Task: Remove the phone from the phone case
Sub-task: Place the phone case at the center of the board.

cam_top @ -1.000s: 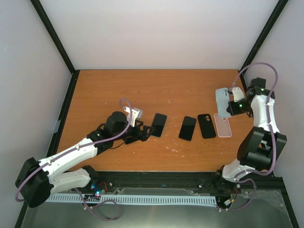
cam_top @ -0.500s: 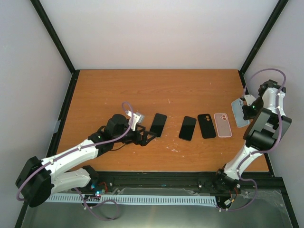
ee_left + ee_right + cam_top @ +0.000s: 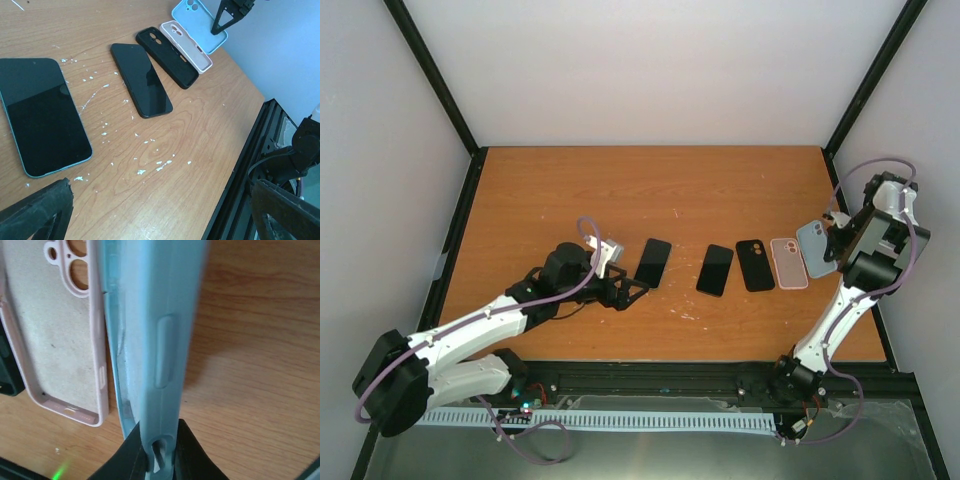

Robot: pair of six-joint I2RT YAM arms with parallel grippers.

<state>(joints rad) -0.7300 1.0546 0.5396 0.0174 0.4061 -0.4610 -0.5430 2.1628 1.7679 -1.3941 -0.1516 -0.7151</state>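
1. My left gripper (image 3: 632, 292), lower centre-left of the top view, stands wide open and holds nothing.
2. Just beyond it the teal phone (image 3: 653, 262) lies bare on the table (image 3: 570, 190).
3. Rightward lie a black phone (image 3: 715, 269), a black case (image 3: 754, 265) and a pink case (image 3: 788, 262).
4. At the right edge, my right gripper (image 3: 159, 450) pinches the blue case (image 3: 160, 315) by its rim, just beside the pink one.

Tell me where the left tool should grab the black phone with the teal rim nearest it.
Pinch the flat black phone with a teal rim across its two long edges near mid-length, coming straight down from above. It lies screen up, so only the thin sides offer purchase, and bare wooden table shows along both. The left tool stands open.
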